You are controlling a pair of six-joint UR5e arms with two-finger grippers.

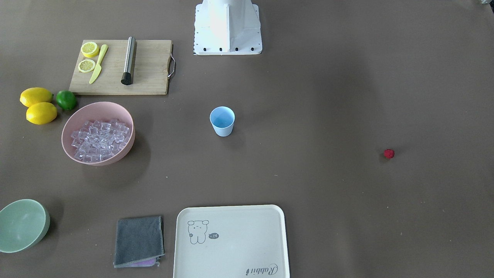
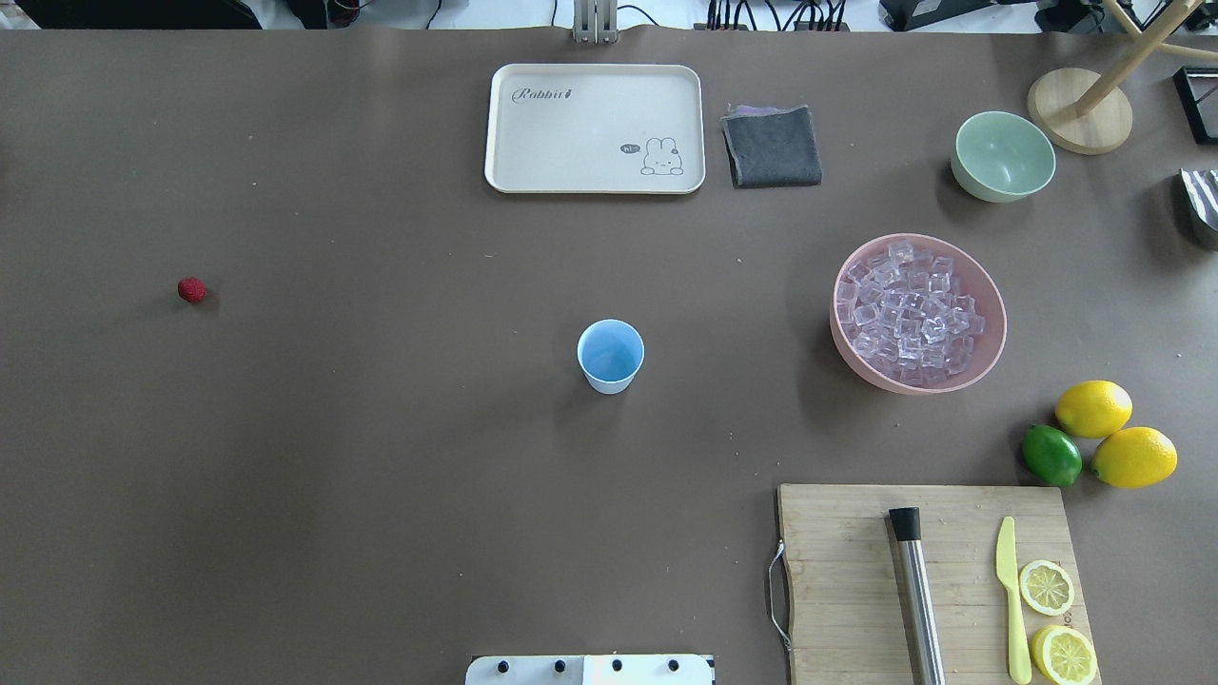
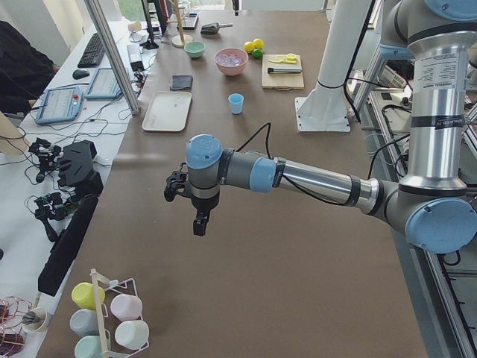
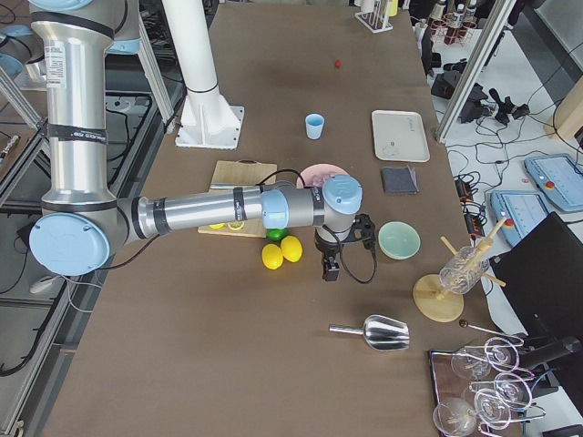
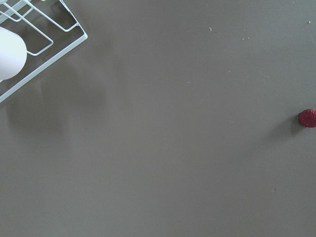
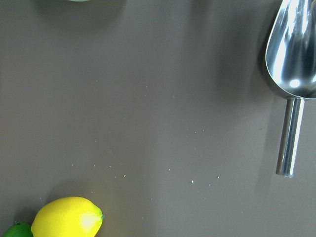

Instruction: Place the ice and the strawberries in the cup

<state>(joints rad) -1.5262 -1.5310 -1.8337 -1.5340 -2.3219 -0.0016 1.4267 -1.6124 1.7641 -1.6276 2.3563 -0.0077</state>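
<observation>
Many small cubes of ice [image 2: 909,314] lie heaped in the pink bowl [image 2: 913,387] on the robot's right side, well apart from the cup [image 2: 610,356]; they are clear, colourless and glassy, with flat faces and sharp edges. I judge them hard, light and slippery, and because they lie loose in a heap, one cube will probably shift when it is touched; a hold on two opposite flat faces of a top cube seems safest, or the metal scoop [image 4: 383,332] could lift several. The strawberry [image 2: 192,290] is one tiny, bright red, roundish berry with a bumpy skin; it lies alone on the bare table on the robot's left side, far from the cup. It looks very light and may roll, so I would close gently across its widest part. The cup is light blue, upright, empty, in the middle of the table; it seems light enough to tip if knocked. The left gripper [image 3: 200,222] and the right gripper [image 4: 330,269] hang over the table ends; nothing seems to be in their fingers, but how far open they are, I cannot tell.
</observation>
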